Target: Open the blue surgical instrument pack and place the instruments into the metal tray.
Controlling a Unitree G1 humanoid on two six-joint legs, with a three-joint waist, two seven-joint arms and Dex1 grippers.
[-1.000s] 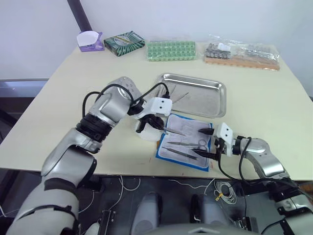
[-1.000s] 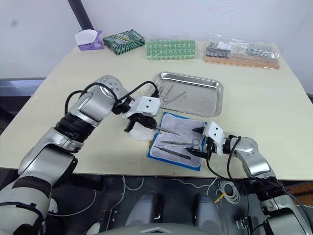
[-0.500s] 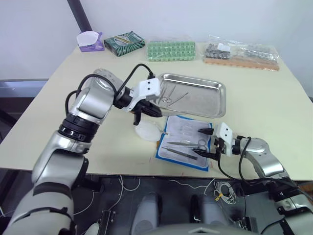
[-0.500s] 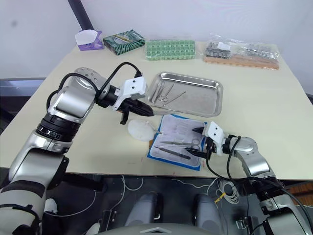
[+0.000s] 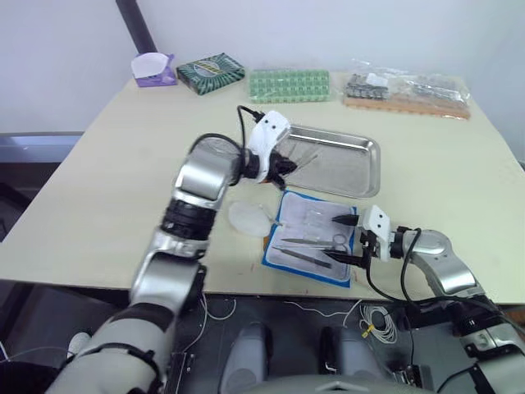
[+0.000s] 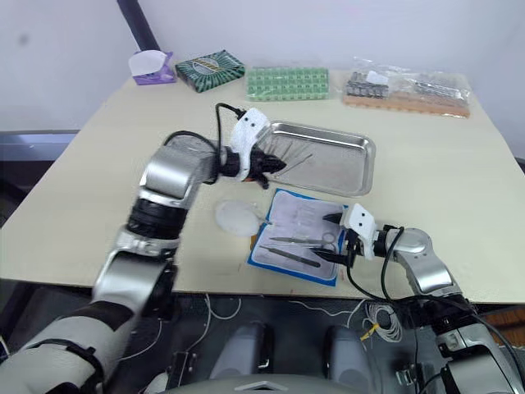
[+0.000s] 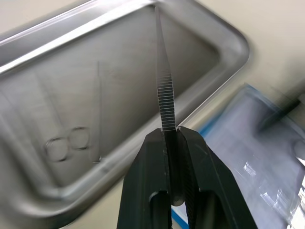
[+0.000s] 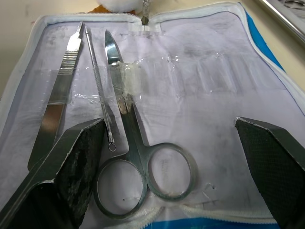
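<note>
Left gripper [image 7: 172, 138]: closed on tweezers [image 7: 164, 90], held over the near left part of the metal tray [image 5: 361, 168]; tweezer tips pointing out across the tray floor.
Metal tray: on the worktop [image 5: 98, 180] just beyond the pack; ring-handled scissors [image 7: 66, 143] and a thin straight tool lying inside.
Blue surgical instrument pack [image 5: 283, 254]: unfolded flat, near the front edge of the worktop, whitish lining up, blue border showing.
Instruments left on the lining: scissors [image 8: 131, 157], a thin probe [image 8: 97, 86], a flat ridged handle [image 8: 62, 81], lying side by side.
Right gripper [image 5: 349, 240]: fingers spread wide apart, gripping nothing, low at the pack's right edge with the scissors' rings between the fingers.
White round pad [image 5: 248, 217]: on the worktop just left of the pack.
Back row: purple holder [image 5: 152, 69], dark green patterned box [image 5: 210, 72], green grid-patterned pack [image 5: 289, 84], bagged metal parts [image 5: 406, 90].
</note>
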